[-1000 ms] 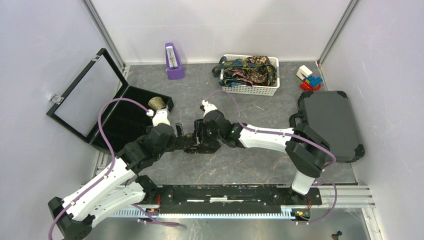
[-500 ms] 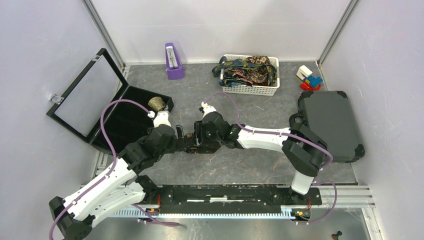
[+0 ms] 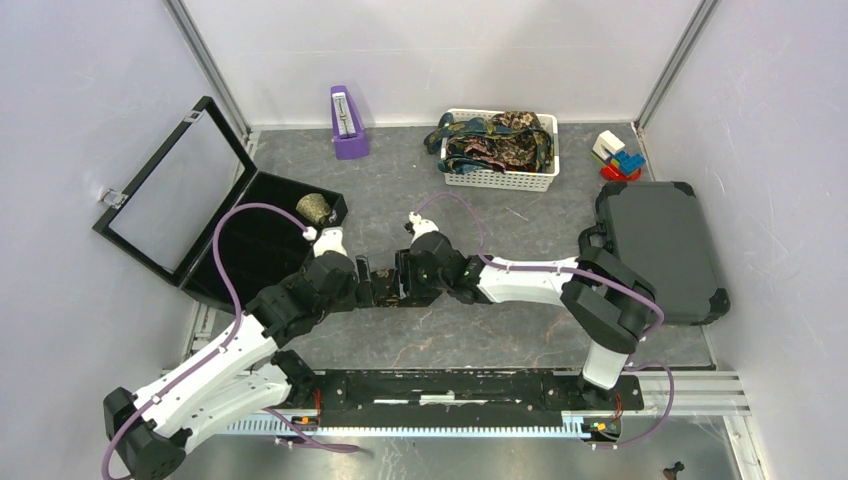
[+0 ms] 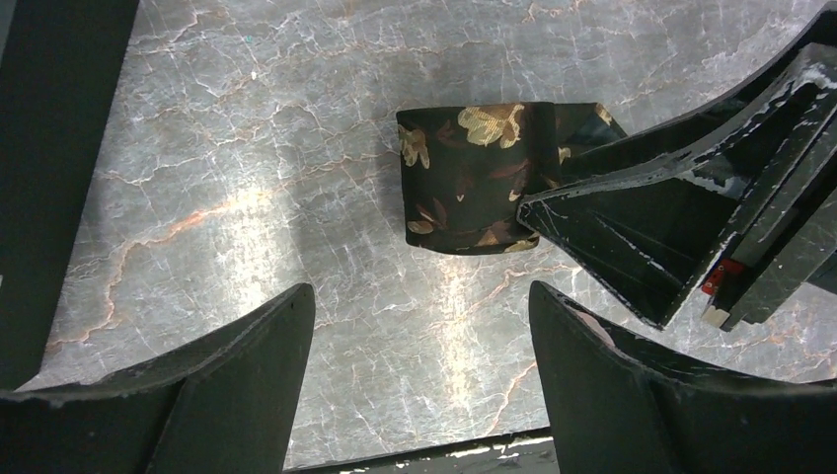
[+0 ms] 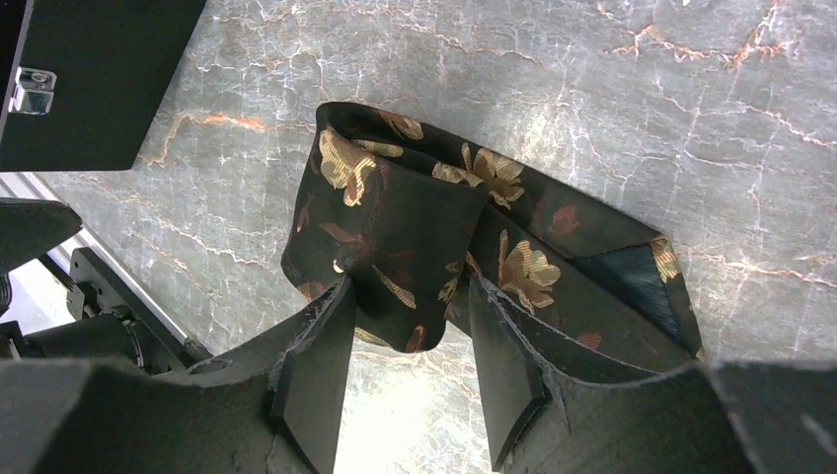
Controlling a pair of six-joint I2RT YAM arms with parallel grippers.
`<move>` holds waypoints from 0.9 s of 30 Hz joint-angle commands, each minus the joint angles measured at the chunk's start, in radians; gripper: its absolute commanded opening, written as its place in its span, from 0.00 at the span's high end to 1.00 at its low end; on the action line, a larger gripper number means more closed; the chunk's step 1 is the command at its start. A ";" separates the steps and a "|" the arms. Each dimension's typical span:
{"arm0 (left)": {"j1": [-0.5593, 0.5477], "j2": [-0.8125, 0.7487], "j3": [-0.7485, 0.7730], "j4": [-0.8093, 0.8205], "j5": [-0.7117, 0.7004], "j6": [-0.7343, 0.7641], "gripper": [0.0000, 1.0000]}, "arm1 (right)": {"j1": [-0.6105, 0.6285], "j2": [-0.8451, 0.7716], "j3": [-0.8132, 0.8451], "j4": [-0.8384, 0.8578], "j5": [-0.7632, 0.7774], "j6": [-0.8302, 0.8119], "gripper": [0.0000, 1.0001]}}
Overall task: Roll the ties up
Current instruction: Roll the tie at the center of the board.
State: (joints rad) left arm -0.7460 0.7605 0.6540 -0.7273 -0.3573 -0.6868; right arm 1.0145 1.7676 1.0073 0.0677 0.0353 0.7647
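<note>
A dark brown tie (image 5: 395, 217) with gold flowers lies on the marbled table, partly rolled, its flat tail (image 5: 592, 267) running off to the right. My right gripper (image 5: 407, 296) is part open over the tie's rolled end, not yet closed on it. In the left wrist view the same roll (image 4: 464, 178) lies ahead of my left gripper (image 4: 419, 296), which stands open over bare table with nothing between its fingers. The right gripper's fingers (image 4: 642, 227) come in from that view's right. In the top view, both grippers (image 3: 372, 288) (image 3: 402, 284) meet at the table's middle.
A white basket (image 3: 500, 180) at the back holds several more ties (image 3: 497, 140). An open black box (image 3: 255, 240) at the left holds a rolled tie (image 3: 314, 207). A purple object (image 3: 347, 122), toy blocks (image 3: 618, 155) and a closed black case (image 3: 655, 245) stand around.
The left gripper's jaws have narrowed a little. Both wrists have shifted slightly at the table's middle, and the right gripper has come down towards the roll, still part open.
</note>
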 commanded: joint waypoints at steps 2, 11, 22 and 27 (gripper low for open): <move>0.007 0.003 -0.024 0.051 0.034 -0.051 0.16 | -0.012 -0.038 -0.037 0.025 0.027 0.005 0.47; 0.024 0.006 -0.113 0.210 0.114 -0.029 0.09 | -0.041 -0.051 -0.083 0.053 0.004 0.005 0.48; 0.116 0.028 -0.196 0.399 0.207 0.037 0.06 | -0.065 -0.060 -0.098 0.066 -0.017 0.001 0.48; 0.174 0.055 -0.258 0.533 0.252 0.041 0.06 | -0.071 -0.052 -0.062 0.048 -0.023 -0.014 0.48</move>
State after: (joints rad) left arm -0.6113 0.7975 0.4370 -0.3538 -0.1654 -0.6842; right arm 0.9501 1.7420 0.9154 0.1184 0.0170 0.7650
